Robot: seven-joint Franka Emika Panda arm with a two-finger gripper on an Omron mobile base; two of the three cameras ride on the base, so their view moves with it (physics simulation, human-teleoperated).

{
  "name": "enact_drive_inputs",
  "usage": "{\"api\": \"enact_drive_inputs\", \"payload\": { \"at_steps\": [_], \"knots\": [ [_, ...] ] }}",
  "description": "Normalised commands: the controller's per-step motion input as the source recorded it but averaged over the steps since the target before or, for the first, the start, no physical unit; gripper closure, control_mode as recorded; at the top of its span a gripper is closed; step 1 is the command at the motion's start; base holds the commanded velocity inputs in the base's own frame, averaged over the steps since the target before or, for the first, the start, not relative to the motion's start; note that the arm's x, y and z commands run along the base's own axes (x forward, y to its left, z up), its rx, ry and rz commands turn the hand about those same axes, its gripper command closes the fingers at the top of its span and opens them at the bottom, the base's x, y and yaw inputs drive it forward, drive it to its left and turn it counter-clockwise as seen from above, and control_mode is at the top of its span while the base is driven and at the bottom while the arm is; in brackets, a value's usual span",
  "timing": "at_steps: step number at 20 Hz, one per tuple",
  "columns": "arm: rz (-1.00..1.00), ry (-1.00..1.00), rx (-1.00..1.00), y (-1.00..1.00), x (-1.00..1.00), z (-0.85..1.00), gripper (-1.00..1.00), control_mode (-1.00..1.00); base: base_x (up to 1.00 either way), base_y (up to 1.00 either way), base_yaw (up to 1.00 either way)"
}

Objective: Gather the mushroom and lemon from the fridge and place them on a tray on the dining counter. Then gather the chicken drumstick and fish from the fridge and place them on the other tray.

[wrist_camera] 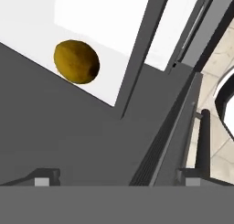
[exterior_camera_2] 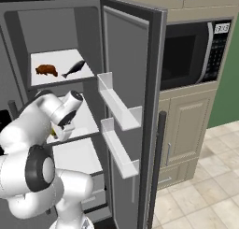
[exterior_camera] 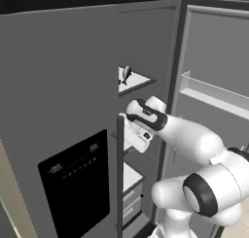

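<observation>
While the hand (wrist_camera: 117, 176) gapes empty at the bottom edge, the lemon (wrist_camera: 76, 61) lies upper left on a shelf (wrist_camera: 105, 22). Its long axis runs from upper left to lower right.

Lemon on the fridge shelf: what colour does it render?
Dull mustard yellow, shading to brown on one side. The lemon shows best in the hand view, lying on the white shelf.
</observation>
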Motion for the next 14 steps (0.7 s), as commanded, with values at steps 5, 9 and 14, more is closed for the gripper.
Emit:
{"api": "enact_drive_inputs", "payload": {
  "at_steps": [5,9,14],
  "knots": [
    [-0.04,0.0,0.01,0.1,0.22,-0.16,-1.0,-1.0,0.0,0.0,0.0],
    [-0.05,0.0,0.0,0.1,0.14,-0.14,-1.0,-1.0,0.0,0.0,0.0],
    [-0.04,0.0,0.0,0.08,0.2,-0.06,-1.0,-1.0,0.0,0.0,0.0]
  ]
}}
